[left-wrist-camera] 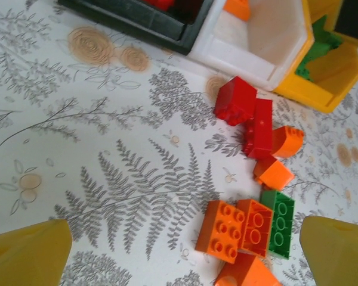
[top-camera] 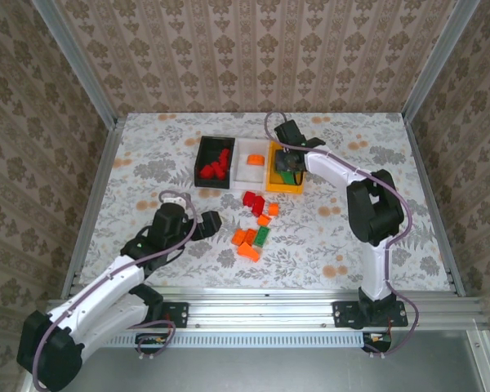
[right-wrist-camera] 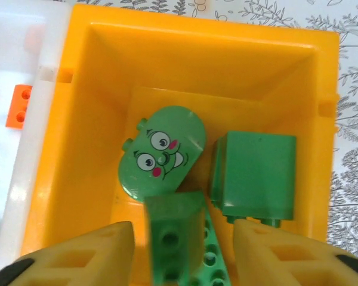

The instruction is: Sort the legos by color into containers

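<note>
The right tool [top-camera: 287, 163] hangs over the yellow bin [top-camera: 283, 189], pointing down into it. In the wrist view its fingers [right-wrist-camera: 95, 256] stand partly apart, and a blurred green brick [right-wrist-camera: 173, 238] sits between them with a gap on each side, so the right tool [right-wrist-camera: 185, 256] has no hold of it. On the floor of the yellow bin [right-wrist-camera: 197, 53] lie a rounded green face brick [right-wrist-camera: 162, 152], a green block [right-wrist-camera: 255, 173] just beside it, and a studded green plate [right-wrist-camera: 213, 262] partly under the blurred brick.

The white bin [top-camera: 247, 173] touches the yellow bin's left side and holds one orange brick [top-camera: 256, 149]. The black bin [top-camera: 199, 163] is one place further left of the yellow bin, with red bricks [top-camera: 218, 163] in it.

Loose bricks [top-camera: 257, 220] in red, orange and green lie on the desk [top-camera: 147, 163], near the yellow bin on its side toward the arm bases.

The left tool [top-camera: 202, 224] hovers low over the desk, further from the yellow bin than the loose bricks. Its fingers [left-wrist-camera: 27, 253] are spread as wide as they go, and the left tool [left-wrist-camera: 182, 253] holds nothing. Its wrist view shows the red [left-wrist-camera: 247, 116], orange [left-wrist-camera: 232, 229] and green [left-wrist-camera: 279, 220] loose bricks between it and the yellow bin [left-wrist-camera: 331, 74].
</note>
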Motion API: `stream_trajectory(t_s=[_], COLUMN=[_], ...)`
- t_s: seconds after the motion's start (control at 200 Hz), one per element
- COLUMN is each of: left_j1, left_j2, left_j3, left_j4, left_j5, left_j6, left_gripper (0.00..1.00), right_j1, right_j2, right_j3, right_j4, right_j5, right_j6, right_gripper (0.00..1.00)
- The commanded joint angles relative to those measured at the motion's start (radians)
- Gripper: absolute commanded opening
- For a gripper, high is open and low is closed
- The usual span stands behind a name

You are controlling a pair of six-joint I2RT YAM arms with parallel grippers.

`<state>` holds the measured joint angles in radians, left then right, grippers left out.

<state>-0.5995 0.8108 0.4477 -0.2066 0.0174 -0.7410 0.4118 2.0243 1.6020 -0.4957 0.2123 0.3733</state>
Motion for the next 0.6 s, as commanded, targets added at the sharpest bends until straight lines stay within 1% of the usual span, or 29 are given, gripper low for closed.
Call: stream_trajectory(t_s=[0.0, 0.1, 0.175, 0.32, 0.445, 0.595], left_j1=[0.012, 0.014, 0.014, 0.014, 0.009, 0.005], left_j2=[-0.024, -0.026, -0.019, 0.024, 0.076, 0.097], left_j3=[-0.014, -0.012, -0.014, -0.046, -0.062, -0.084], left_j4=[-0.046, -0.037, -0.019, 0.062, 0.121, 0.146], left_j5=[0.014, 0.016, 0.022, 0.040, 0.060, 0.029], left_j6=[0.008, 0.004, -0.004, -0.033, -0.050, -0.074], left_gripper=[1.00, 1.00, 1.00, 1.00, 1.00, 1.00], right_j1=[-0.002, 0.003, 0.021, 0.106, 0.183, 0.267], right_j2=[-0.055, -0.130, -0.221, -0.421, -0.565, -0.692], right_j3=[0.024, -0.017, -0.093, -0.352, -0.591, -0.772], right_j4=[-0.035, -0.035, -0.016, 0.071, 0.126, 0.139], right_j5=[0.008, 0.022, 0.018, 0.027, 0.042, 0.041], right_j6=[-0.013, -0.007, 0.017, 0.114, 0.254, 0.392], right_gripper=[0.55, 0.56, 0.57, 0.59, 0.60, 0.61])
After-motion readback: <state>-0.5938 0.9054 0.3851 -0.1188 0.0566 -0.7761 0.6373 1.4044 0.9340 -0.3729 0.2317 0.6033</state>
